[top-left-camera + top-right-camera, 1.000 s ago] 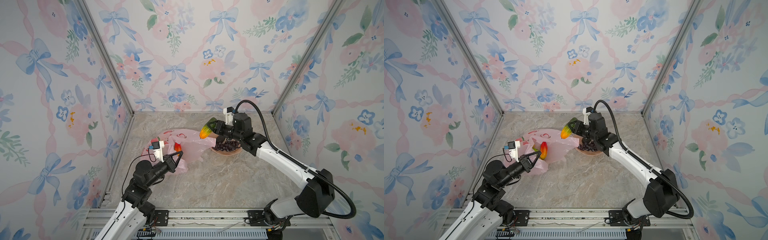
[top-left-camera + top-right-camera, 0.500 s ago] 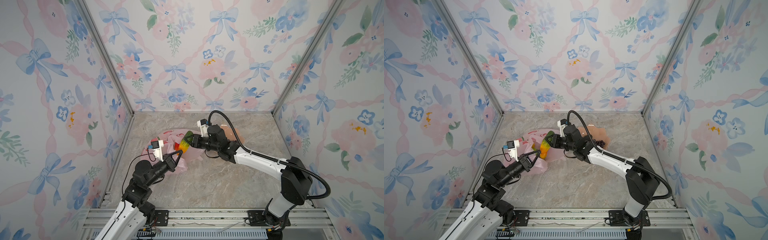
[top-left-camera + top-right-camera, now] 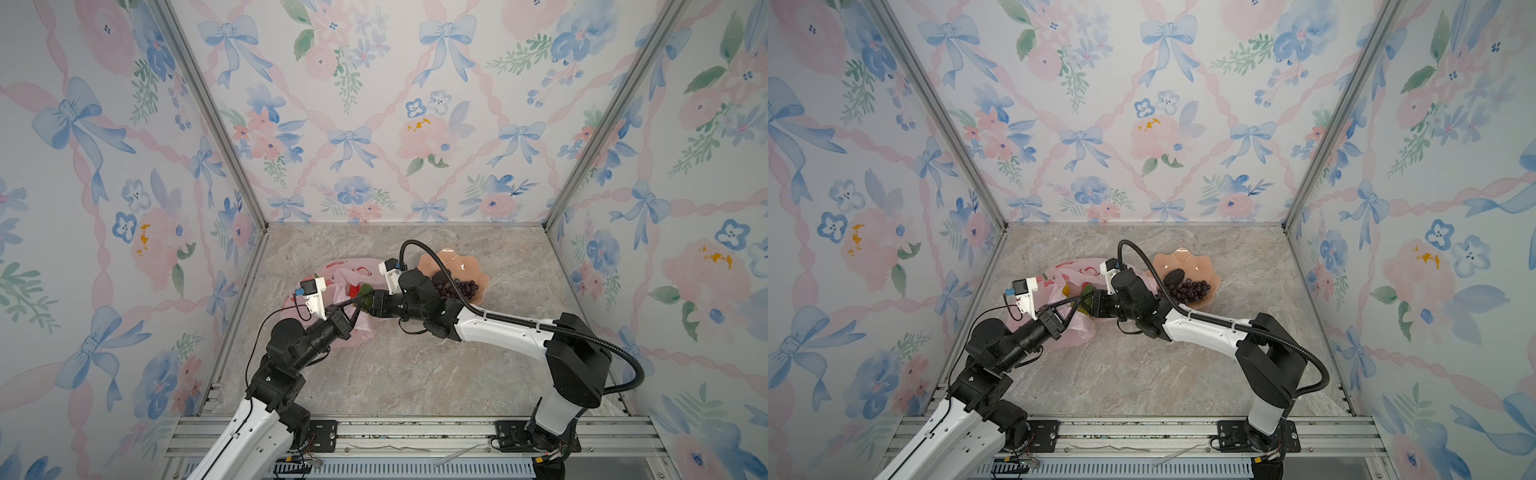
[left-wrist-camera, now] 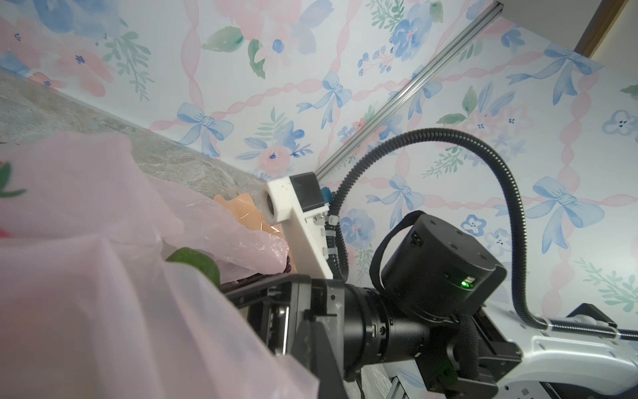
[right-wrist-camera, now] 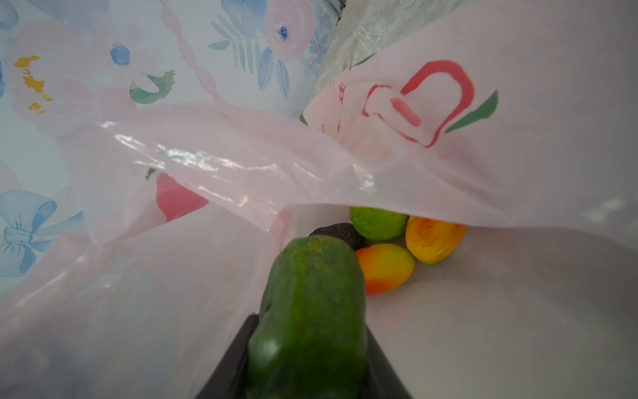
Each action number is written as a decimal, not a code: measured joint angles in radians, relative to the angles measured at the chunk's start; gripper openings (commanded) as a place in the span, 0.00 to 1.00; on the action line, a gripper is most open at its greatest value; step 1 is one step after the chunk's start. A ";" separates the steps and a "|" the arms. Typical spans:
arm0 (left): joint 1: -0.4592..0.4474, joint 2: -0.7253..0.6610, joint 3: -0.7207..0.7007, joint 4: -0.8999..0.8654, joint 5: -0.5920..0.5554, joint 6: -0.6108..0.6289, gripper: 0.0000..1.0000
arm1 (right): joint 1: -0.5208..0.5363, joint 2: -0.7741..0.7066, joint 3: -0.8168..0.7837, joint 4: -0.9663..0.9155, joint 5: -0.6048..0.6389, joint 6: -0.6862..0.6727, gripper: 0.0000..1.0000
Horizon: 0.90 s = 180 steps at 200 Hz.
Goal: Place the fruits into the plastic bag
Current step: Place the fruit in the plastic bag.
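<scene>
Right gripper (image 3: 363, 301) is clenched on a green elongated toy fruit (image 5: 310, 304). Its jaws press the two long flanks, so the fruit's long axis runs across the fingers at a steep slant, its yellow-orange end hanging down and its green end up. In the right wrist view that end lies past the raised rim of the thin translucent pink plastic bag (image 5: 241, 165), over the bag's lower film. Deeper in, ahead of the held fruit, rest a round green toy fruit (image 5: 378, 222), a black bumpy piece (image 5: 340, 232), a red-orange-yellow toy mango (image 5: 385, 267) and an orange-yellow toy mango (image 5: 433, 238), packed close together. Left gripper (image 3: 1077, 299) is shut. Judging by the lifted film, it pinches the bag's upper rim and holds the mouth open towards the right arm, though film veils the grip point in the left wrist view. In both top views the bag lies left of centre in the frame, with both grippers meeting at its mouth. Just right of it stands a peach scalloped dish (image 3: 451, 255) holding dark purple grapes (image 3: 461, 289) and one dark lump (image 3: 438, 276), behind the right wrist. Only the right arm is loaded, and it is the one inside the mouth. The coming move is judged a release, which needs the fruit clear of the rim and short of the pile.
</scene>
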<state>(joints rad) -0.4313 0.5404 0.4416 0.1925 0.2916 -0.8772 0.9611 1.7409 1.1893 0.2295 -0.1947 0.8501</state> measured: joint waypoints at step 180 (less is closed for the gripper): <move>0.000 -0.030 0.000 0.005 -0.003 -0.018 0.00 | 0.037 0.250 0.189 -0.030 -0.150 0.022 0.53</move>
<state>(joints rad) -0.4313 0.5102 0.4412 0.1978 0.2886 -0.8951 0.9977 1.9911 1.3785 0.1997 -0.3450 0.8722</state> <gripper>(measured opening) 0.049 0.518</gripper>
